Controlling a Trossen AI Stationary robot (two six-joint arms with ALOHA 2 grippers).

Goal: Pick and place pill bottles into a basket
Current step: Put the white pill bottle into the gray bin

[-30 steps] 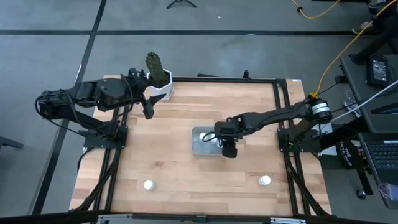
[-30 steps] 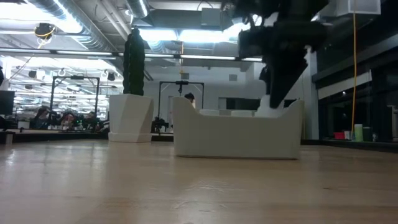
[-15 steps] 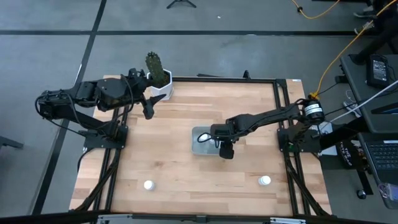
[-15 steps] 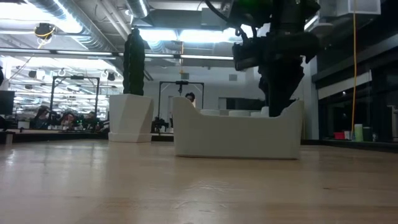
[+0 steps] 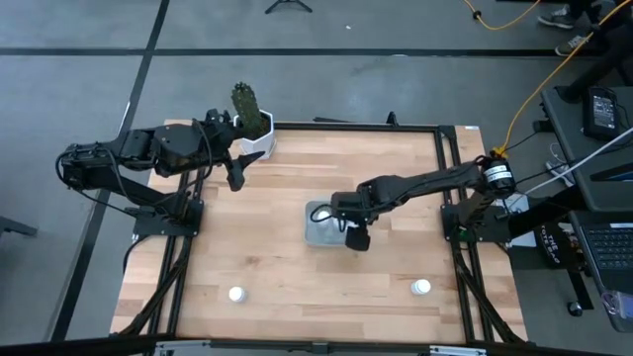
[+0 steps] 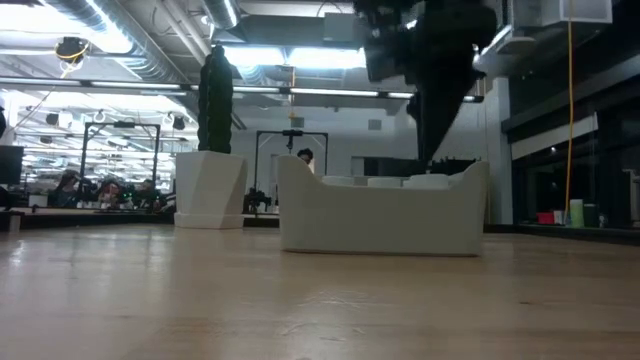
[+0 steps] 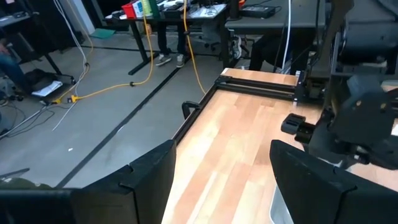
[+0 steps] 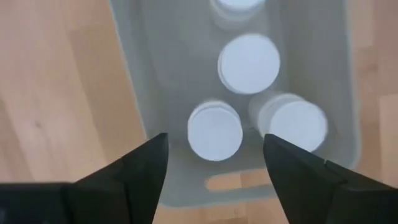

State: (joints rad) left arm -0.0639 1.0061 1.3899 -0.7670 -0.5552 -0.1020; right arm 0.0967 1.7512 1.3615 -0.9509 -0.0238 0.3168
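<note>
Since a second ago: right pincer [image 5: 357,238] shifted left over the basket [image 5: 318,229] and spread apart — fingers [image 8: 140,171] now wide, holding nothing, hovering above the basket's near end. Basket unmoved at mid-desk [image 5: 297,178]. Two loose pill bottles unmoved near the desk's front edge — left one [image 5: 235,294], right one [image 5: 421,288], well apart. Left pincer [image 5: 237,180] parked as before at far left beside the cactus pot [image 5: 259,144], fingers partly apart, empty.

Basket: shallow pale grey-blue bin, rounded corners, slot handle in the end wall. Inside, seen from right wrist: white round caps, upright — one [image 8: 214,130] directly below the pincer, one [image 8: 297,124] just beside it, one [image 8: 249,63] farther in, a fourth [image 8: 239,6] cut off at frame edge.
</note>
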